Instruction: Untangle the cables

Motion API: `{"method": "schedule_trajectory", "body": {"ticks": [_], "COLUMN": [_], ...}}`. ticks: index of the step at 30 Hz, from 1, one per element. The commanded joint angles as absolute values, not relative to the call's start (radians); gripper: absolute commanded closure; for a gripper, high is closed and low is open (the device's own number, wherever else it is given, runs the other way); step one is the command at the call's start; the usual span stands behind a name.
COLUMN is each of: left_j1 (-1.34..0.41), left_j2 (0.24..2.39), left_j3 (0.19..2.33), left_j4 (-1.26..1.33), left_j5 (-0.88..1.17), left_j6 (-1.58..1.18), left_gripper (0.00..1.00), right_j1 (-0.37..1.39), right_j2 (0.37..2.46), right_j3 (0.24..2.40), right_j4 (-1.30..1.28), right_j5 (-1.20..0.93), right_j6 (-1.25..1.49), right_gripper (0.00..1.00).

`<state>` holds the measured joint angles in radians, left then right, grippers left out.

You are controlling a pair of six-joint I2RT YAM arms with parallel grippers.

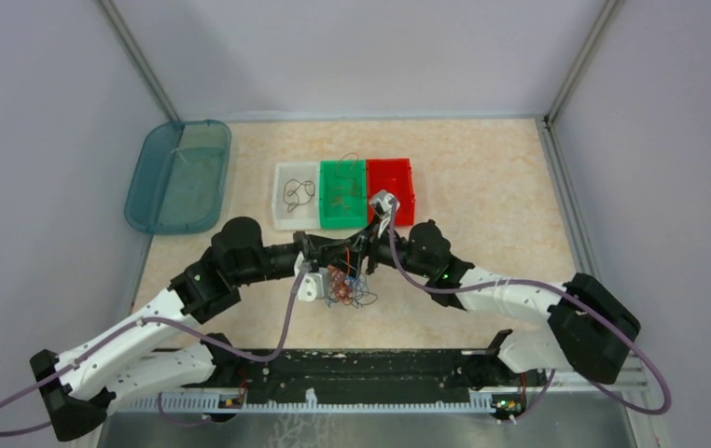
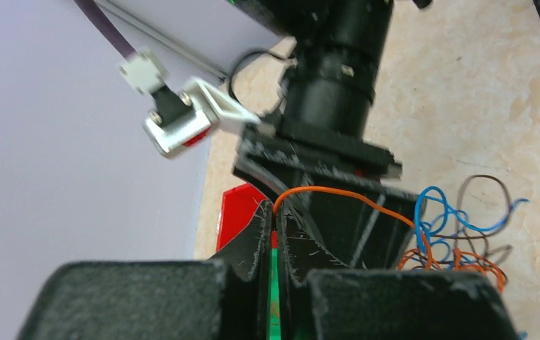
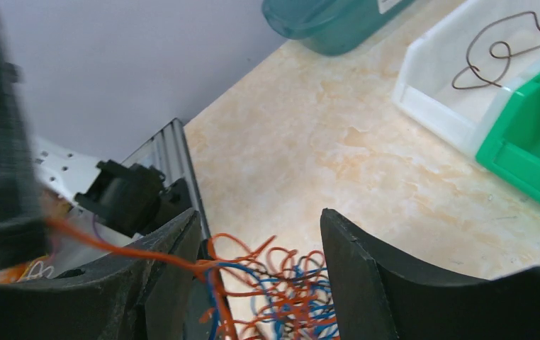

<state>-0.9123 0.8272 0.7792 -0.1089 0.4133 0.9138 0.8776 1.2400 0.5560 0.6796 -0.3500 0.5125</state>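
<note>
The cables (image 1: 347,286) lie in a curly clump of orange, blue and dark wires on the table, between my two wrists. My left gripper (image 2: 276,212) is shut on one orange wire (image 2: 345,195), which arcs right, down into the clump (image 2: 458,244). In the top view the left gripper (image 1: 327,256) is at the clump's upper left. My right gripper (image 3: 260,216) is open, its jaws wide apart just above the clump (image 3: 288,294), holding nothing. The taut orange wire (image 3: 118,248) runs left past its left finger. In the top view the right gripper (image 1: 359,259) hangs over the clump.
White bin (image 1: 296,194) holding a dark wire (image 3: 497,49), green bin (image 1: 342,191) and red bin (image 1: 391,187) stand in a row behind the clump. A teal tray (image 1: 179,175) lies at the far left. The walls and metal frame enclose the table.
</note>
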Motion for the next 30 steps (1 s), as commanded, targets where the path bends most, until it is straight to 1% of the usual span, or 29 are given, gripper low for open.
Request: {"method": "schedule_trajectory", "body": {"ticks": [1,9,14,19,26,30], "left_j1": [-0.914,-0.913,-0.913,-0.913,-0.914,-0.913], "left_j2": [0.849,0.876,0.882,0.896,0.935,0.959], "left_j3": [0.883,1.035,1.112,1.206,1.319,1.380], "left_j4": [-0.077,-0.078,-0.046,-0.036,-0.036,-0.041], "left_j5": [0.460,0.482,0.450,0.439,0.439,0.444], "left_j6": [0.867,0.841,0.847,0.877,0.968,1.015], "left_gripper": [0.94,0.95,0.96,0.98,0.99,0.99], "right_j1": [0.902,0.907,0.907,0.907,0.907,0.907], "right_j2": [1.311,1.383,1.398,1.409,1.411,1.405], "right_j3": [0.614,0.565,0.510,0.474,0.459,0.449], "right_j4": [0.762,0.806,0.840,0.872,0.855,0.843], "right_j5": [-0.213,-0.158,-0.141,-0.138,-0.110,-0.087], "right_j6": [0.489,0.502,0.511,0.519,0.517,0.511], "right_gripper": [0.36,0.39,0.40,0.42,0.44,0.48]}}
